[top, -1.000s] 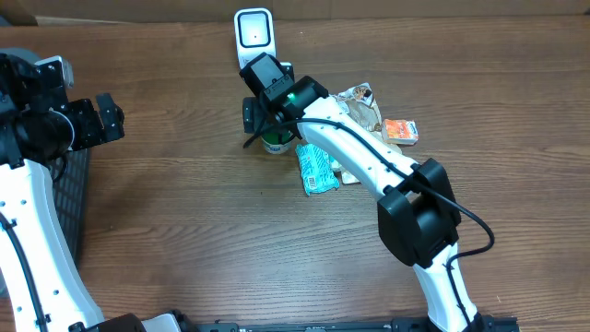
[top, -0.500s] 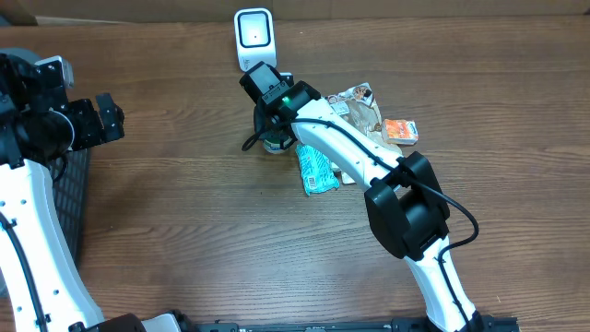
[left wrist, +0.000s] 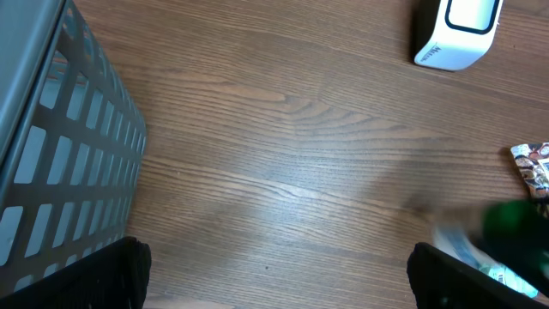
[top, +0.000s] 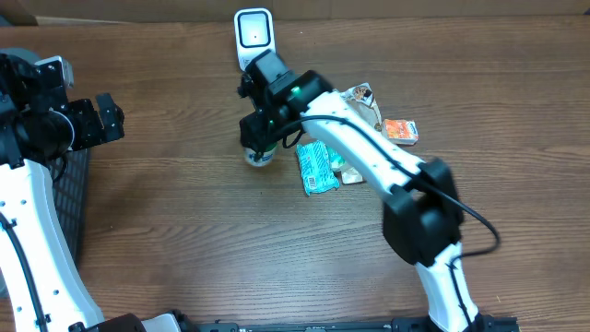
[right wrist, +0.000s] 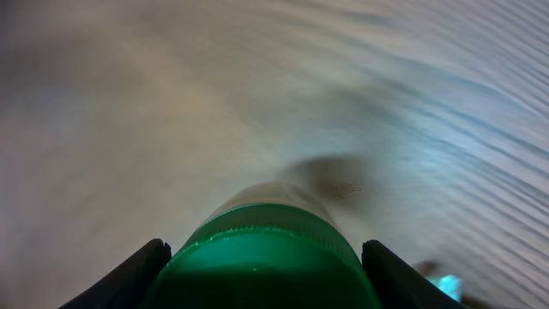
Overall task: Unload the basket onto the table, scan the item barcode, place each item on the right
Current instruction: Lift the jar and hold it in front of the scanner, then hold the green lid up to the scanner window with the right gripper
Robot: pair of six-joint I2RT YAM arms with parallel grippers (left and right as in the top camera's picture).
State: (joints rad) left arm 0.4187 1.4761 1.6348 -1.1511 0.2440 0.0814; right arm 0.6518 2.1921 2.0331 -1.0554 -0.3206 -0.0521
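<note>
At the far left a grey mesh basket [left wrist: 60, 172] stands on the table [top: 184, 231]. The left claw [top: 112, 115] hangs just beside it, well apart from everything else. Near the middle, the green-capped jar [top: 260, 157] sits under the right claw [right wrist: 268, 273], a little in front of the white scanner [top: 253, 32]. To the jar's right lie a teal packet [top: 316, 168], a crumpled snack bag [top: 361, 101] and a small orange box [top: 401, 131].

The main risk is likely the grip itself. The hold appears to be high up at the round cap, so the jar could twist or slide out if the arm swings it quickly toward the scanner. No barcode shows in any view, so the label may end up turned away from the scanner window and the pass would read nothing. The scanner stands close behind the right wrist, and a careless approach could knock it over. A low sweep could also drag the teal packet along.

The left claw is spread fully wide and holds nothing, with only bare wood between its tips. The right claw is about half closed. Its fingers [right wrist: 129, 275] press in on either side of the green cap, gripping the jar. The pictures do not show clearly whether the jar's base is off the table.
</note>
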